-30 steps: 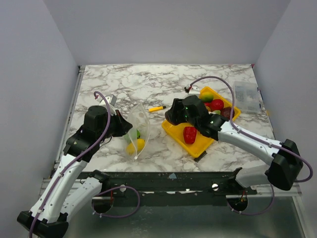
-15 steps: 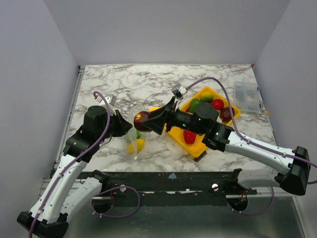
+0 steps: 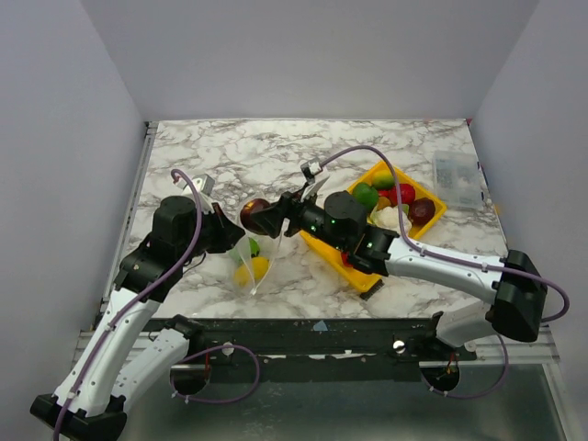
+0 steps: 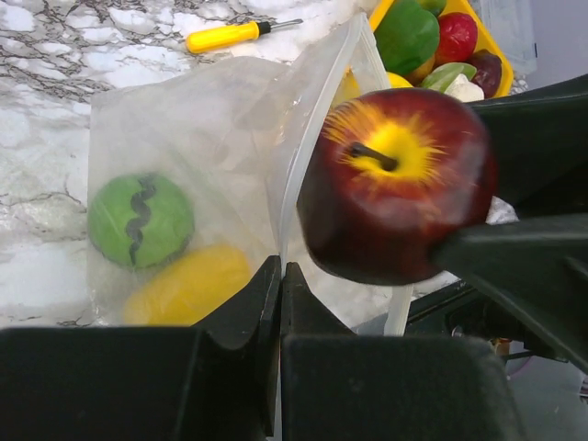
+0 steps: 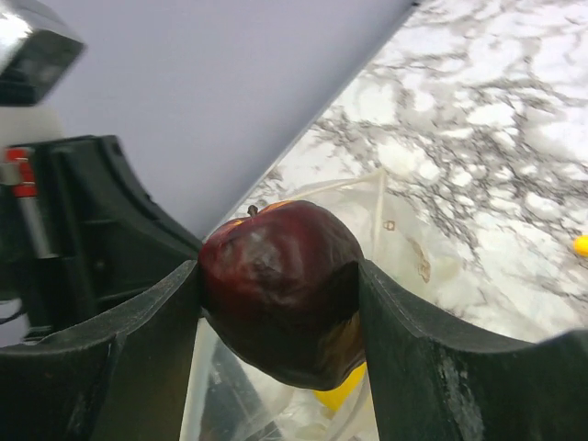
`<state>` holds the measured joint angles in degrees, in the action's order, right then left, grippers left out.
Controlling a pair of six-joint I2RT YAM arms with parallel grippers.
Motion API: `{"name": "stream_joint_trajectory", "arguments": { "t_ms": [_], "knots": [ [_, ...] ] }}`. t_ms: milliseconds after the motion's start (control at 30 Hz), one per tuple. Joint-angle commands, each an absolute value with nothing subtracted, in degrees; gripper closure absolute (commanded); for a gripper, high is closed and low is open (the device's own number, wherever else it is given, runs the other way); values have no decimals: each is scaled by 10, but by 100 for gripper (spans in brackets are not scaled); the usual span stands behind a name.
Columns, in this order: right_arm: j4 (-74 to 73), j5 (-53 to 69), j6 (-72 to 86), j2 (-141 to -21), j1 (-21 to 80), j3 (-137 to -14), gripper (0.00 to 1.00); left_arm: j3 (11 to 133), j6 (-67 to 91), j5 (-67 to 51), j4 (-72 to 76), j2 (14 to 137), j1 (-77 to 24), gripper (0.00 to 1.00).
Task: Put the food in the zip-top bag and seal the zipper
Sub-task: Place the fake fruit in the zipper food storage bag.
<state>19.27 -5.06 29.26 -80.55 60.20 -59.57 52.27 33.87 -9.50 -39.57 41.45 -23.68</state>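
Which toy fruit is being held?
The dark red plastic apple, clamped in the right gripper; the others lie in the clear bag or yellow tray.

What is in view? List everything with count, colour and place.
apple: one, dark red, at the bag's mouth
zip-top bag: one, clear, left of tray
round fruit: one, green, in bag
oval fruit: one, yellow, in bag
tray: one, yellow, centre-right
tray food: several, mixed colours, in tray
screwdriver: one, yellow-handled, beyond bag
box: one, clear, far right
table: one, marble, underneath
left gripper: one, black, shut on bag edge
right gripper: one, black, gripping apple
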Motion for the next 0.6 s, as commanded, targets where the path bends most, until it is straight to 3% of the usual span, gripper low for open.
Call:
{"name": "stream_joint_trajectory", "arguments": {
  "t_ms": [0,167,367,567],
  "knots": [
    [170,-145,308,-829,609,-621,97,550,330,-86,-402,413,-235,100],
    [111,-208,311,-867,615,-672,76,555,328,-82,-402,420,-235,100],
    [51,-226,313,-916,616,-730,37,559,333,-75,-403,427,-235,100],
    [-40,-232,320,-915,615,-769,16,558,332,-49,-407,420,-234,100]
  ]
}}
